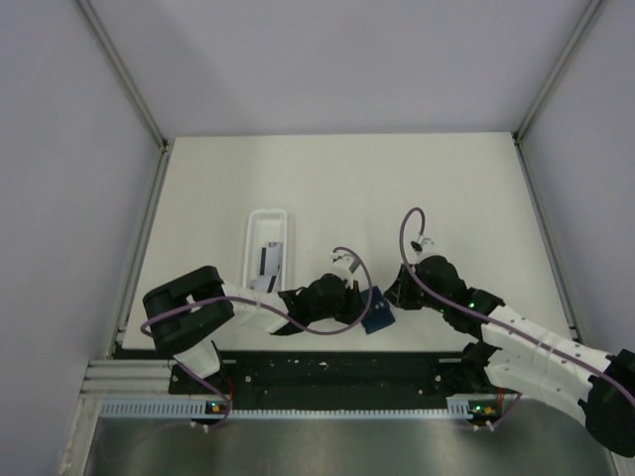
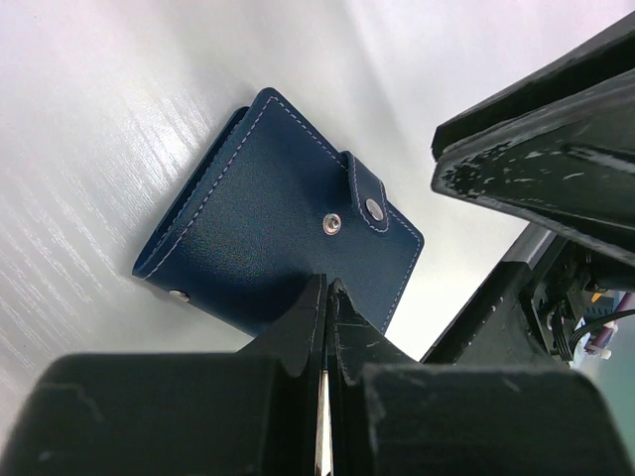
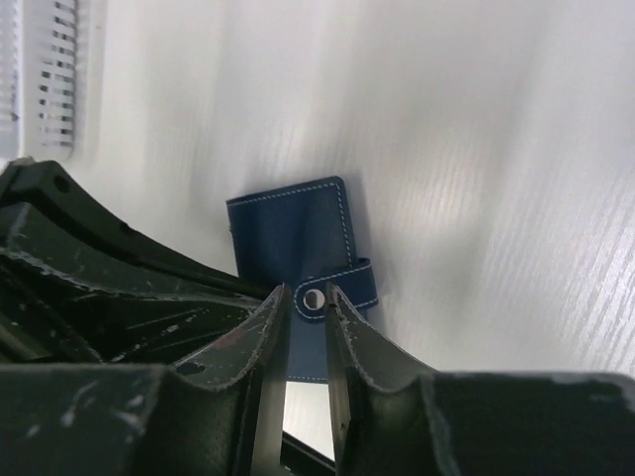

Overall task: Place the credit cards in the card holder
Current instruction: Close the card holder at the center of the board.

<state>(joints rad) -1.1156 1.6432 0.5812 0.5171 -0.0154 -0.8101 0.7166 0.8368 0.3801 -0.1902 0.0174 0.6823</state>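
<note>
The card holder is a navy wallet lying folded near the table's front edge, between the two grippers. Its strap hangs unfastened beside a pale stud. My left gripper is shut, its tips at the wallet's near edge with nothing showing between them. My right gripper is nearly shut, and the strap's snap end sits between its fingertips. The credit cards lie in the white tray, grey with dark stripes. In the top view the left gripper and the right gripper flank the wallet.
The long white tray stands left of the wallet, next to my left arm's forearm. A black rail runs along the table's near edge. Grey walls enclose the table on three sides. My right gripper's fingers loom close in the left wrist view.
</note>
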